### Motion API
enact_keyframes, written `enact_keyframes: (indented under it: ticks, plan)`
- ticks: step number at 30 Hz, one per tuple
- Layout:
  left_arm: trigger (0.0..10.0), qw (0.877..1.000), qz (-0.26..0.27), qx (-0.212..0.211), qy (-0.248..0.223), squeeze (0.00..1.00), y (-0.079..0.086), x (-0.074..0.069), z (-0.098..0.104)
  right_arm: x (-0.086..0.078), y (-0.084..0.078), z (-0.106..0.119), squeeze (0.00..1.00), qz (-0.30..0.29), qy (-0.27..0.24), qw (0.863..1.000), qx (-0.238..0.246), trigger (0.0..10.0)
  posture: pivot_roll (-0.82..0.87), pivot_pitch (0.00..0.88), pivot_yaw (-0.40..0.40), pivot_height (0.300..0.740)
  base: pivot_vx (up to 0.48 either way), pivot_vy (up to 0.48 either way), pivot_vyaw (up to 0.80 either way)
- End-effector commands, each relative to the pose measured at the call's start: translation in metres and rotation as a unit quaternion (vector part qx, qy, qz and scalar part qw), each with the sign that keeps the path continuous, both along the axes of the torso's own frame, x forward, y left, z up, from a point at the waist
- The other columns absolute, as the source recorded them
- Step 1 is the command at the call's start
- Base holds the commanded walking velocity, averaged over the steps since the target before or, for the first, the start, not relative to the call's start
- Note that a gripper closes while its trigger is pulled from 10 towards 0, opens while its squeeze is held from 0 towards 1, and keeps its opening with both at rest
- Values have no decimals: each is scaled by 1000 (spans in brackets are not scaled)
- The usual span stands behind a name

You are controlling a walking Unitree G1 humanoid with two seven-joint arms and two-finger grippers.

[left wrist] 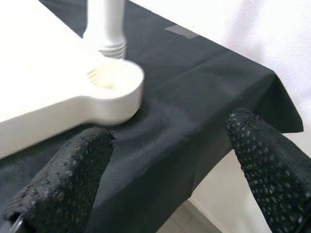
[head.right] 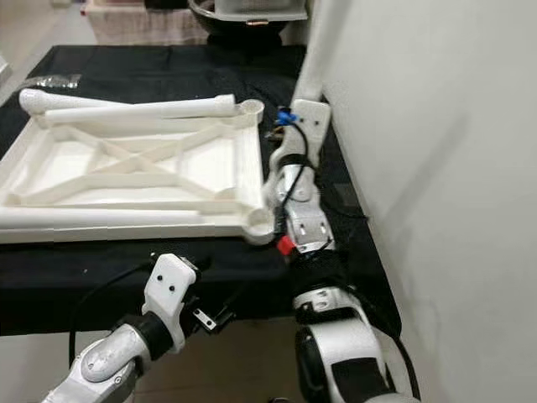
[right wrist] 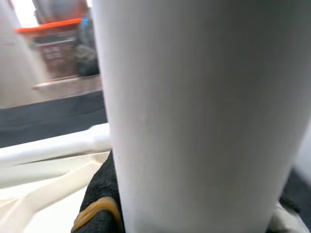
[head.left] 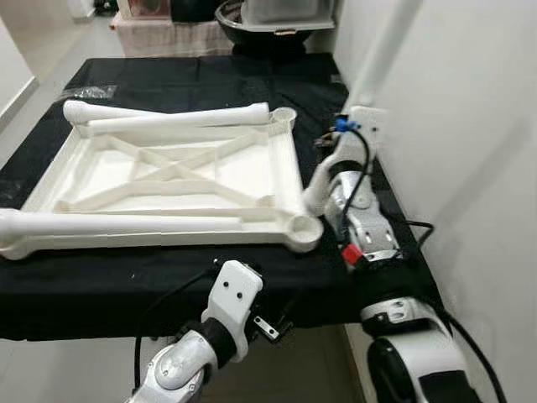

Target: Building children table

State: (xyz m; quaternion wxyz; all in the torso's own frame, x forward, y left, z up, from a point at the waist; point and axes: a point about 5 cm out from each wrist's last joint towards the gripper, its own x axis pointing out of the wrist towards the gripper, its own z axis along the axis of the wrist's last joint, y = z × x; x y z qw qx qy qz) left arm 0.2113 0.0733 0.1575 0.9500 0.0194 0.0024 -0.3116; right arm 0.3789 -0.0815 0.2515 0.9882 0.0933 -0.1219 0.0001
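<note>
The white plastic tabletop (head.left: 176,176) lies upside down on the black-covered counter (head.left: 210,80), its crossed ribs facing up, and it takes up most of the counter's middle, reaching close to the near edge. A round socket (head.left: 304,228) sits at its near right corner, toward the counter's near right corner, and another socket (head.left: 284,117) at its far right corner. Two white table legs lie flat along it: one leg (head.left: 126,225) rests along the tabletop's near edge, and a second leg (head.left: 176,117) lies along the far edge, with a third white tube end (head.left: 80,110) showing just behind it at the far left.

A further leg (head.right: 315,50) stands upright near the counter's right edge, beside the tabletop's far right corner. The right gripper (right wrist: 104,204) is closed around this upright leg, whose white shaft (right wrist: 194,111) sits close before the wrist camera with a black finger against it.

The left gripper (left wrist: 170,165) hovers at the counter's near edge, close to the near right socket (left wrist: 114,87), its fingers (left wrist: 68,174) spread wide and holding nothing. A white wall (head.left: 470,126) runs along the counter's right side.
</note>
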Motion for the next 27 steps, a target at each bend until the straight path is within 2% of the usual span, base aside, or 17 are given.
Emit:
enact_keyframes:
  ticks: [1,2,3,7,8,9,10,11,14,16,18,19,22,23,24,25,27]
  plan:
    - [10000,1000,9,2,11,0,3,1,-5,-7,25,-5,0,52,18,998,25,0,64,172,-33,740,0,0,0]
    - [10000,1000,13,5,10,0,4,2,-6,-10,35,-2,0,75,17,996,46,0,64,173,-34,740,0,0,0]
    - [10000,1000,12,6,12,0,5,2,-6,-13,43,3,0,88,1,996,32,0,64,177,-40,740,0,0,0]
    - [10000,1000,16,3,14,0,5,3,-7,-16,46,10,0,93,-27,995,-5,0,66,179,-43,740,0,0,0]
    - [10000,1000,15,3,10,0,4,3,-7,-12,30,16,0,79,-45,995,-26,4706,63,180,-45,740,0,0,0]
    - [10000,1000,13,4,10,0,3,3,-7,-10,21,18,0,71,-52,996,-29,4706,63,180,-45,740,0,0,0]
    - [10000,1000,12,3,8,0,2,3,-6,-5,9,25,0,66,-66,995,-22,10000,57,176,-46,740,0,0,0]
    - [10000,1000,12,3,8,0,2,3,-6,-5,9,25,0,66,-66,995,-22,10000,57,176,-46,740,0,0,0]
    - [10000,1000,7,3,4,0,1,2,-5,-1,-6,36,0,78,-85,993,-11,10000,57,178,-47,740,0,0,0]
    - [10000,1000,4,6,-1,0,-1,0,-5,3,-26,54,0,149,-124,981,-2,10000,58,174,-48,740,0,0,0]
    - [10000,1000,5,4,-1,0,-2,0,-5,5,-32,57,0,153,-128,980,-7,10000,60,169,-51,740,0,0,0]
    - [10000,1000,7,1,-1,0,-1,0,-4,9,-38,59,0,185,-118,976,-17,10000,57,166,-51,740,0,0,0]
    - [10000,1000,10,-3,-1,0,-1,-1,-4,13,-45,61,0,224,-106,969,-26,10000,57,165,-51,740,0,0,0]
    - [10000,1000,10,-4,0,0,-2,-1,-4,12,-46,62,0,242,-110,963,-45,10000,57,165,-51,740,0,0,0]
    - [10000,1000,6,-10,3,0,-3,-4,-3,10,-45,59,0,285,-110,949,-80,10000,59,165,-55,740,0,0,0]
    - [10000,1000,6,-10,3,0,-3,-4,-3,10,-45,59,0,285,-110,949,-80,10000,59,165,-55,740,0,0,0]
    - [10000,1000,-6,-20,5,0,-6,-10,0,9,-46,51,0,364,-84,922,-105,10000,62,166,-56,740,0,0,0]
